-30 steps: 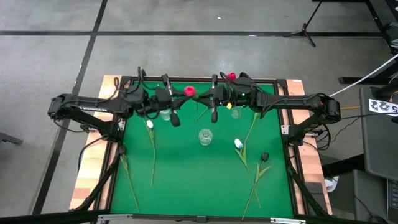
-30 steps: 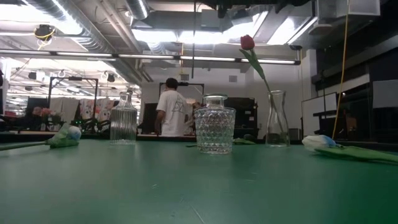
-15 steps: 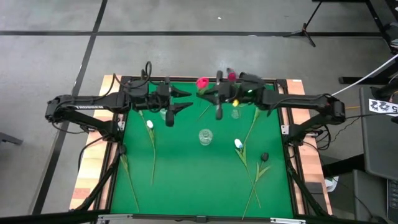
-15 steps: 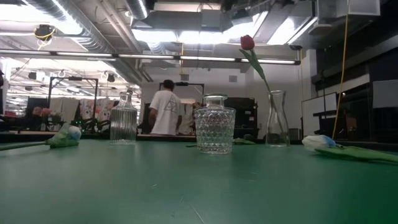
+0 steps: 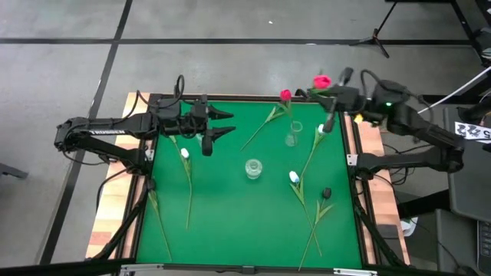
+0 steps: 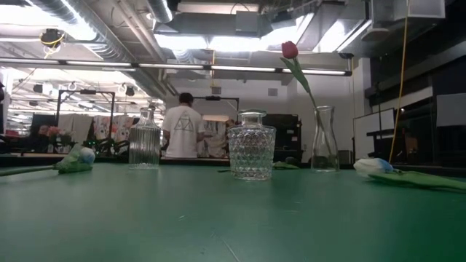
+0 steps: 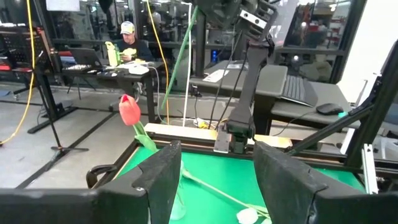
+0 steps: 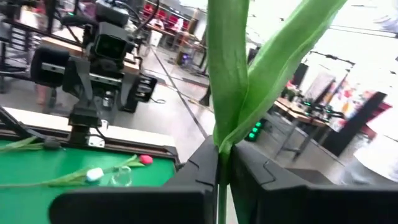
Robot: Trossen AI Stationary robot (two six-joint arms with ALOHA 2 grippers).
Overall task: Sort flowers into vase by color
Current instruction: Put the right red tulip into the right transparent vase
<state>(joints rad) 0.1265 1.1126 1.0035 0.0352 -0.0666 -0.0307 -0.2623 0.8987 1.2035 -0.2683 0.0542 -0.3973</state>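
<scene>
My right gripper (image 5: 328,96) is over the table's far right corner, shut on a pink-red tulip (image 5: 322,81) whose stem and leaf (image 8: 249,68) rise past its fingers. A red tulip (image 6: 290,49) stands with its stem in the clear carafe vase (image 6: 324,149), leaning on the rim. My left gripper (image 5: 222,123) hovers open at the far left, above a ribbed bottle vase (image 6: 144,145), with nothing between its fingers (image 7: 165,180). A cut-glass vase (image 5: 253,169) stands mid-table. White tulips (image 5: 184,153) (image 5: 294,178) (image 5: 321,129) and a dark one (image 5: 326,193) lie flat on the green mat. My right gripper pinches the tulip's stem (image 8: 219,152) between its two fingers, where a leaf branches off. The fingers lie level, coming from the table's right, across the stem. The tulip stands about upright in the hold, lifted clear of the table.
The green mat (image 5: 230,222) has a raised dark frame (image 5: 245,97) around it. A loose leafy stem (image 5: 157,211) lies near the left edge. Beyond the table a person (image 6: 182,131) stands in the room, and another sits at a desk (image 7: 127,37).
My left gripper has opened and let go of the pink-red tulip, staying at the far left. My right gripper has carried the tulip upward and toward the table's right edge, from the far middle to the far right corner. The person in the room has walked left.
</scene>
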